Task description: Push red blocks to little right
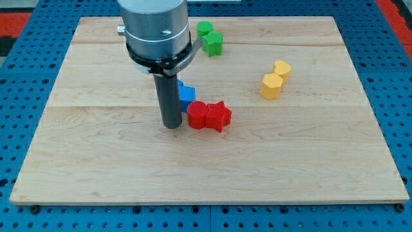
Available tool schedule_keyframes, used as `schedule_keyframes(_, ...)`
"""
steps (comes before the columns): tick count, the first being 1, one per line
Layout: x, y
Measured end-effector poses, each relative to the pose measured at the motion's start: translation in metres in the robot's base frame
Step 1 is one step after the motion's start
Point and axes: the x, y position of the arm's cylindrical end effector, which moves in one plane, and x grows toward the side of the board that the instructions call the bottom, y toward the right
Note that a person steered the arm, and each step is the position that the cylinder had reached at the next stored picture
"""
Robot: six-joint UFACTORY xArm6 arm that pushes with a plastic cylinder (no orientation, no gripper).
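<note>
Near the middle of the wooden board (96,161), my tip (172,125) rests just left of the two red blocks (209,116), which touch each other; the right one is star-shaped. There is no pincer, only the rod, holding nothing. A blue block (187,95) sits just above them. Green blocks (210,38) lie at upper centre, yellow blocks (275,78) at right.

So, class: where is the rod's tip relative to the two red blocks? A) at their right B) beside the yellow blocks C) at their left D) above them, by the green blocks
C: my tip stands just at the view's left of the red blocks.
</note>
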Motion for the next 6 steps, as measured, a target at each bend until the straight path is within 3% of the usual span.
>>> schedule_keyframes(1,-0.005,0.021)
schedule_keyframes(3,-0.005,0.126)
schedule_keyframes(5,0.033,0.136)
schedule_keyframes(6,0.031,0.120)
